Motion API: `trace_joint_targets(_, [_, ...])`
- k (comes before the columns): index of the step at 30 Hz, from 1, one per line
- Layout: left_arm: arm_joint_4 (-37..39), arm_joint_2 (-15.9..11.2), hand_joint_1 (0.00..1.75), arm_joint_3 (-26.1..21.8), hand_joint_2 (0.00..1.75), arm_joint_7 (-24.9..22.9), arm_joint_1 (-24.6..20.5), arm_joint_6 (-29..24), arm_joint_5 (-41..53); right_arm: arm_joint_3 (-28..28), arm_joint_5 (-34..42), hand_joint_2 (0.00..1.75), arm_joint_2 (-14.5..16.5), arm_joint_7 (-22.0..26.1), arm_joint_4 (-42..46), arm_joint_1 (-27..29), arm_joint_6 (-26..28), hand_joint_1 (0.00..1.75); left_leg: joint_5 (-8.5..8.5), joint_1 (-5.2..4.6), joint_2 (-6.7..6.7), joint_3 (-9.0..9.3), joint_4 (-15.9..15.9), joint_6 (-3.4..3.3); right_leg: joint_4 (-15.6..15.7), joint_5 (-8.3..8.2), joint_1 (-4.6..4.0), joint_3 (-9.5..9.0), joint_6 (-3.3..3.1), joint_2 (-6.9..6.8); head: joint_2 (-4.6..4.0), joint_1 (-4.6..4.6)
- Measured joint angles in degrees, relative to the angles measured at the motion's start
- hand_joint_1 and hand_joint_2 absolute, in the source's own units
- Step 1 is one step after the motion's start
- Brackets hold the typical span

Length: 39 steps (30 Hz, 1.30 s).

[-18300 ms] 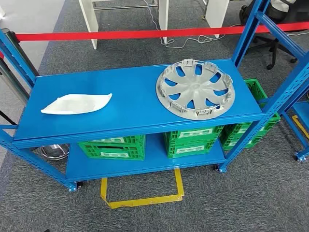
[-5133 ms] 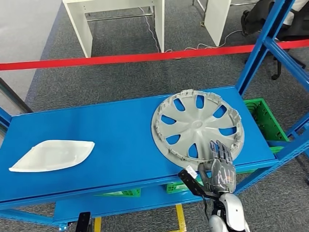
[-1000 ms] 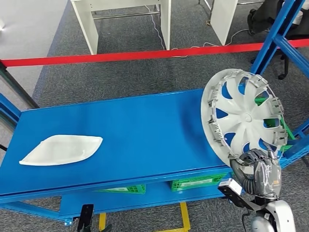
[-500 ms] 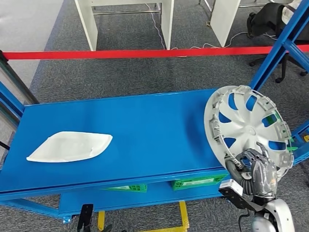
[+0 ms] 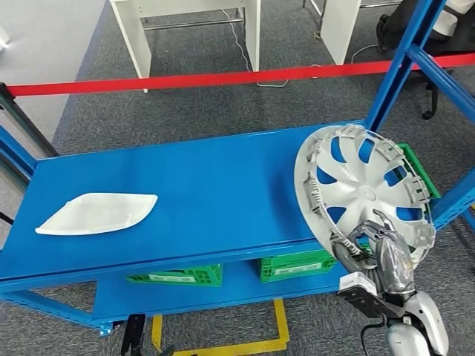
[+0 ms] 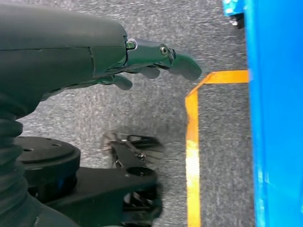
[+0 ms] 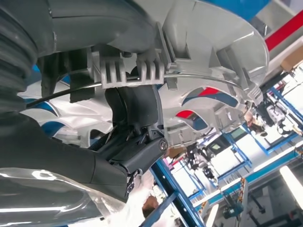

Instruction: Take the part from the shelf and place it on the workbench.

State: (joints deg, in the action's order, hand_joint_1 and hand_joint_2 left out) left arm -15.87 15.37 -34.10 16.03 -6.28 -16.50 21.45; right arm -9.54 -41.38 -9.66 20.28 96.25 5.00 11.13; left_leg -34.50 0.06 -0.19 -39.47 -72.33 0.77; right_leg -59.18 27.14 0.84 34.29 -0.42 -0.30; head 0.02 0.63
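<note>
The part is a silver wheel cover (image 5: 364, 189) with blue showing through its spoke gaps. It is lifted off the blue shelf (image 5: 185, 200) and tilted up on edge at the shelf's right end. My right hand (image 5: 387, 256) grips its lower rim; up close the wheel cover (image 7: 214, 56) has its ribbed rim and wire ring clamped between the fingers (image 7: 136, 109). My left hand (image 6: 118, 64) hangs low beside the shelf with fingers stretched out and nothing in them.
A flat white part (image 5: 95, 213) lies on the shelf's left side. Green crates (image 5: 174, 277) sit on the lower shelf. A red barrier tape (image 5: 196, 79) runs behind, with white table legs (image 5: 131, 41) beyond. Blue uprights (image 5: 403, 52) stand at the right. Yellow floor tape (image 5: 252, 345) marks the carpet.
The whole view has shifted a little as the camera moved. The wheel cover in my right hand has moved left and slightly higher in the picture, still tilted up off the shelf.
</note>
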Motion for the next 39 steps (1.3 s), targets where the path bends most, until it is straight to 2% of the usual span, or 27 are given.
trace_joint_targets(1, [0.00,0.00,0.00,0.00,1.75,-0.18,0.01,0.00,0.08,-0.04,0.22,1.75,0.00,0.02,-0.22,-0.14,-0.35,1.75,-1.10,-0.01,0.00,-0.10,-2.10,-0.07,-0.01,-0.52,-0.16,0.70,-0.05,-0.04,0.00,0.00])
trace_joint_targets(2, [0.00,0.00,0.00,0.00,1.75,-0.37,0.01,0.02,0.18,-0.07,0.50,1.75,0.00,0.03,-0.45,-0.31,-0.72,1.75,-1.10,-0.05,0.00,0.83,-2.00,-0.29,-0.02,-1.04,-0.34,1.39,-0.07,-0.05,0.00,-0.01])
trace_joint_targets(3, [0.00,0.00,0.00,0.00,1.75,-0.55,-0.01,0.05,0.31,-0.09,0.85,1.75,0.00,0.07,-0.69,-0.54,-1.14,1.75,-0.23,-0.14,-0.01,2.85,0.34,-0.67,-0.02,-1.58,-0.53,2.05,-0.07,-0.01,0.00,-0.01])
trace_joint_targets(5, [-0.04,-0.01,0.00,0.00,1.75,-0.77,-0.14,0.15,0.53,-0.11,1.65,1.75,0.00,0.29,-1.18,-1.11,-1.97,1.75,1.94,-0.52,0.03,8.50,8.63,-1.82,0.00,-2.66,-0.85,3.08,0.02,0.06,0.00,0.01])
trace_joint_targets(6, [-0.09,0.01,0.00,0.01,1.75,-0.82,-0.25,0.21,0.62,-0.11,2.01,1.75,0.00,0.45,-1.53,-1.45,-2.37,1.75,2.69,-0.75,0.12,10.50,12.02,-2.21,0.04,-3.17,-0.92,3.40,0.17,0.07,0.00,0.04])
trace_joint_targets(7, [-0.14,0.02,0.00,0.01,1.75,-0.87,-0.36,0.26,0.71,-0.11,2.30,1.75,0.00,0.60,-2.04,-1.85,-2.73,1.75,3.05,-0.98,0.20,11.51,14.01,-2.45,0.11,-3.66,-0.89,3.60,0.41,0.01,0.00,0.05])
trace_joint_targets(10, [-0.21,0.02,0.00,0.01,1.75,-1.12,-0.38,0.28,0.88,-0.15,2.66,1.75,0.01,0.90,-4.04,-2.91,-3.64,1.75,4.64,-1.22,0.39,10.90,15.13,-2.82,0.65,-5.05,-0.60,4.02,1.44,-0.13,0.00,0.03])
trace_joint_targets(11, [-0.23,0.04,0.00,-0.01,1.75,-1.27,-0.37,0.26,0.89,-0.24,2.69,1.75,0.02,0.98,-4.72,-3.12,-3.85,1.75,5.53,-1.09,0.45,10.43,15.55,-3.06,0.49,-4.46,-0.56,4.40,1.78,-0.06,0.00,0.07])
trace_joint_targets(12, [-0.25,0.09,0.00,-0.01,1.75,-1.40,-0.38,0.25,0.91,-0.34,2.71,1.75,0.03,1.05,-5.37,-3.31,-3.98,1.75,6.48,-0.92,0.53,9.78,15.97,-3.33,-0.53,-2.78,-0.56,5.02,2.13,0.04,0.00,0.14])
trace_joint_targets(15, [-0.30,0.27,0.00,0.00,1.75,-1.61,-0.41,0.26,1.01,-0.73,2.72,1.75,0.04,1.19,-7.16,-4.10,-4.35,1.75,8.80,-0.74,0.61,7.16,16.23,-3.67,-9.62,5.71,-0.27,7.16,3.05,0.17,0.00,0.39])
trace_joint_targets(16, [-0.31,0.31,0.00,-0.01,1.75,-1.62,-0.40,0.26,1.02,-0.86,2.72,1.75,0.04,1.22,-7.61,-4.30,-4.45,1.75,9.51,-0.71,0.64,6.18,16.17,-3.57,-12.68,7.03,-0.14,7.23,3.33,0.16,0.00,0.42])
trace_joint_targets(17, [-0.31,0.35,0.00,-0.01,1.75,-1.62,-0.38,0.26,1.02,-1.00,2.72,1.75,0.04,1.27,-8.06,-4.49,-4.52,1.75,10.20,-0.64,0.66,5.19,16.08,-3.42,-14.33,6.90,0.00,6.64,3.61,0.16,0.00,0.41])
trace_joint_targets(18, [-0.31,0.38,0.00,-0.02,1.75,-1.62,-0.38,0.27,1.02,-1.18,2.70,1.75,0.04,1.31,-8.58,-4.78,-4.57,1.75,10.84,-0.53,0.68,4.21,15.94,-3.21,-14.18,5.67,0.18,5.18,3.90,0.15,0.00,0.42])
trace_joint_targets(20, [-0.33,0.42,0.00,-0.02,1.75,-1.62,-0.37,0.29,1.01,-1.60,2.65,1.75,0.04,1.33,-9.65,-5.65,-4.65,1.75,11.99,-0.34,0.69,2.41,15.33,-2.56,-8.30,3.41,0.67,-0.53,4.55,0.10,0.00,0.44])
trace_joint_targets(21, [-0.36,0.45,0.00,-0.02,1.75,-1.62,-0.37,0.30,1.01,-1.84,2.60,1.75,0.05,1.33,-10.04,-6.11,-4.68,1.75,12.46,-0.32,0.70,1.66,14.83,-2.17,-4.11,3.65,0.75,-3.78,4.57,0.17,0.00,0.44])
trace_joint_targets(22, [-0.38,0.46,0.00,-0.02,1.75,-1.62,-0.37,0.30,1.00,-2.07,2.56,1.75,0.05,1.32,-10.31,-6.46,-4.70,1.75,12.97,-0.36,0.70,1.10,14.39,-1.79,-0.72,4.48,0.77,-6.13,4.36,0.25,0.00,0.46])
trace_joint_targets(23, [-0.42,0.49,0.00,-0.02,1.75,-1.62,-0.36,0.29,0.98,-2.29,2.52,1.75,0.06,1.33,-10.53,-6.69,-4.72,1.75,13.47,-0.41,0.70,0.73,14.10,-1.47,1.33,5.41,0.66,-7.32,3.94,0.34,0.00,0.46])
trace_joint_targets(25, [-0.42,0.51,0.00,-0.02,1.75,-1.62,-0.25,0.28,0.92,-2.71,2.43,1.75,0.07,1.31,-11.10,-6.85,-4.81,1.75,14.27,-0.28,0.63,0.38,14.00,-0.91,1.82,5.46,0.47,-6.78,2.70,0.31,0.00,0.48])
trace_joint_targets(26, [-0.42,0.51,0.00,-0.02,1.75,-1.66,-0.17,0.28,0.88,-2.89,2.39,1.75,0.07,1.28,-11.38,-6.90,-4.84,1.75,13.60,-0.16,0.57,0.13,13.63,-0.60,1.71,5.05,0.46,-6.25,2.13,0.21,0.00,0.43])
trace_joint_targets(27, [-0.42,0.52,0.00,-0.02,1.75,-1.69,-0.08,0.28,0.85,-3.07,2.35,1.75,0.08,1.25,-11.62,-7.00,-4.87,1.75,11.85,-0.07,0.51,-0.28,12.38,-0.28,1.66,4.53,0.46,-5.75,1.55,0.11,0.00,0.39])
trace_joint_targets(30, [-0.42,0.53,0.00,-0.02,1.75,-1.78,-0.05,0.28,0.85,-3.44,2.25,1.75,0.09,1.16,-12.13,-7.37,-4.87,1.75,3.48,0.04,0.45,-2.22,2.87,0.30,1.58,2.59,0.23,-4.06,0.53,-0.03,0.00,0.23])
trace_joint_targets(31, [-0.42,0.52,0.00,-0.02,1.75,-1.78,-0.06,0.28,0.85,-3.48,2.23,1.75,0.09,1.15,-12.30,-7.43,-4.87,1.75,2.08,0.03,0.45,-2.48,-0.31,0.28,1.52,1.89,0.07,-3.27,0.43,-0.04,0.00,0.20])
trace_joint_targets(32, [-0.42,0.53,0.00,-0.02,1.75,-1.78,-0.06,0.28,0.85,-3.51,2.21,1.75,0.09,1.14,-12.45,-7.44,-4.88,1.75,1.94,-0.01,0.44,-2.13,-2.18,0.10,1.45,1.21,-0.13,-2.36,0.38,-0.03,0.00,0.20])
trace_joint_targets(33, [-0.42,0.54,0.00,-0.02,1.75,-1.78,-0.07,0.28,0.84,-3.55,2.20,1.75,0.09,1.13,-12.57,-7.44,-4.89,1.75,2.85,-0.08,0.42,-0.95,-2.17,-0.26,1.39,0.54,-0.37,-1.44,0.32,-0.02,0.00,0.18])
trace_joint_targets(35, [-0.43,0.53,0.00,-0.02,1.75,-1.77,-0.13,0.29,0.83,-3.64,2.18,1.75,0.09,1.12,-12.70,-7.47,-4.89,1.75,5.24,-0.55,0.30,4.04,3.54,-1.67,1.33,-0.67,-0.78,0.09,0.25,0.04,0.00,0.19])
trace_joint_targets(37, [-0.46,0.53,0.00,-0.02,1.75,-1.74,-0.25,0.33,0.76,-3.78,2.07,1.75,0.17,1.08,-12.72,-7.57,-4.86,1.75,5.17,-1.20,0.19,9.59,11.74,-3.19,1.32,-1.72,-1.05,1.05,0.48,0.03,0.00,0.22])
trace_joint_targets(39, [-0.48,0.58,0.00,-0.02,1.75,-1.67,-0.35,0.43,0.59,-3.92,1.92,1.75,0.24,0.97,-12.75,-7.76,-4.84,1.75,4.51,-1.72,0.13,11.56,15.65,-3.73,1.49,-2.75,-0.86,1.52,1.14,-0.10,0.00,0.21])
